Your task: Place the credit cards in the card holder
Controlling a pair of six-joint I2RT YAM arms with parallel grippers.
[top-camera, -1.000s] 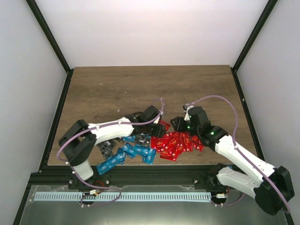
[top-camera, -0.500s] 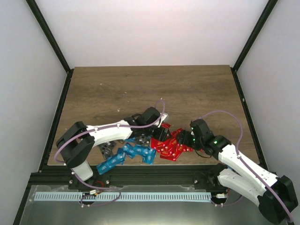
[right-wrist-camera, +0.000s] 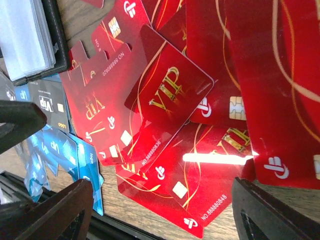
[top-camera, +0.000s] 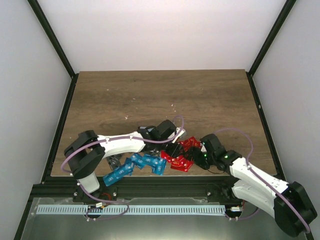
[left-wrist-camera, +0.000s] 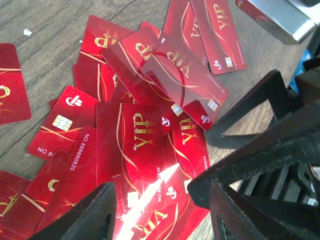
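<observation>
Your left gripper (left-wrist-camera: pixel 160 200) hangs with its jaws spread wide and nothing between them, right over the heap of glossy red plastic credit cards (left-wrist-camera: pixel 132 145). Your right gripper (right-wrist-camera: pixel 162 200) is parted and empty too, over the same red heap. The small black folding card holder (right-wrist-camera: pixel 61 50), pale inside, lies ahead of the right gripper and to its left. Bright blue plastic cards (right-wrist-camera: pixel 85 155) sit just beside that gripper's left finger.

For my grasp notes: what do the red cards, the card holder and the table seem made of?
Red cards: glossy plastic, judging by the bright glare.
Card holder: matte black, perhaps leather or imitation; pale sleeves inside.
Table: matte wood or wood-look laminate, grain visible.
</observation>
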